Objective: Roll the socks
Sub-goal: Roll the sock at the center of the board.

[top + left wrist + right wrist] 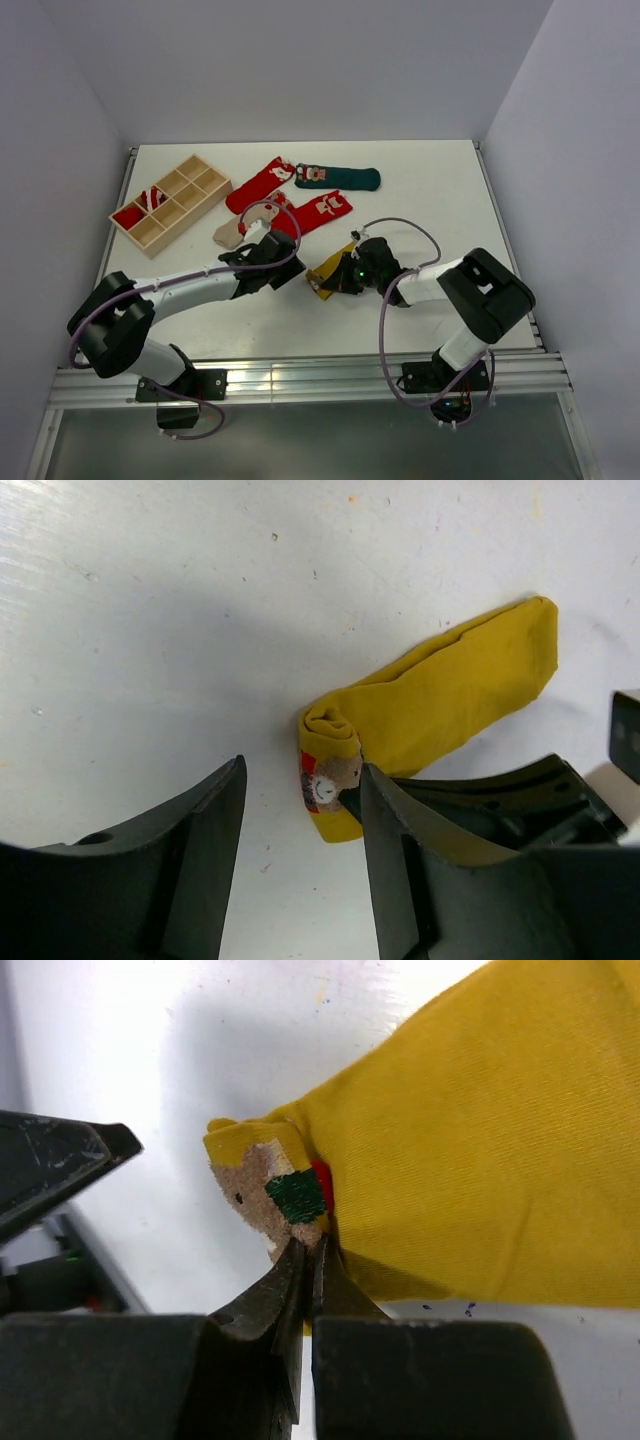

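A mustard yellow sock (328, 272) lies mid-table, its cuff end rolled into a small coil with a figure patch showing (325, 780). My right gripper (310, 1245) is shut, its tips pinching the rolled end at the patch; the rest of the sock (480, 1160) spreads flat beyond. My left gripper (302, 770) stands open just left of the roll, with its right finger (400, 840) beside the coil and the rolled end showing between the fingers. In the top view the left gripper (297, 272) and right gripper (340, 278) meet at the sock from opposite sides.
Behind lie a red sock (258, 185), a dark green sock (338, 178), another red sock (315, 213) and a beige sock (230, 232). A wooden compartment tray (190, 185) at the back left holds a striped sock (150, 198) and a red one (127, 213).
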